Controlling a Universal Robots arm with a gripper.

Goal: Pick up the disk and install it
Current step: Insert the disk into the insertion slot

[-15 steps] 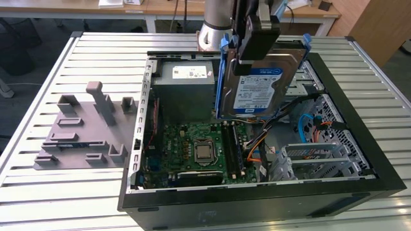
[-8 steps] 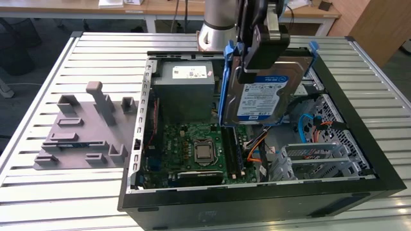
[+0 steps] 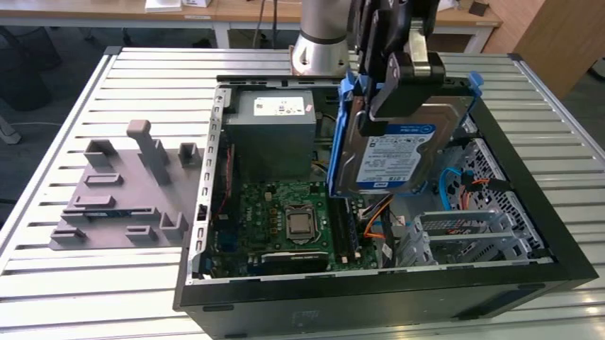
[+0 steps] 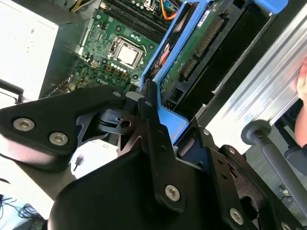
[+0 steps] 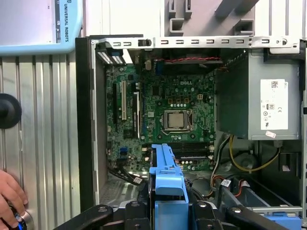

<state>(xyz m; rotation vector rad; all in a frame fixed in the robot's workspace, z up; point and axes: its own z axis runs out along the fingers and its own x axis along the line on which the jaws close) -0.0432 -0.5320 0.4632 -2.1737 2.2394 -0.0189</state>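
Observation:
The disk (image 3: 392,152), silver with a white and blue label and blue rails along its edges, hangs tilted over the open computer case (image 3: 378,301), above the drive bay side on the exterior view's right. My gripper (image 3: 404,88) is shut on its upper end. In the second wrist view the disk's green circuit-board underside (image 4: 194,45) and blue rail run away from the black fingers (image 4: 146,112). The first wrist view has the disk's blue rail (image 5: 167,179) edge-on, held between the gripper's black links, over the motherboard (image 5: 163,115).
Inside the case sit a grey power supply box (image 3: 274,131), the motherboard with its processor (image 3: 300,223) and a metal drive cage (image 3: 468,234). A grey fixture plate (image 3: 118,202) lies on the slatted table (image 3: 85,283). A person's hand (image 5: 9,196) rests beside the case.

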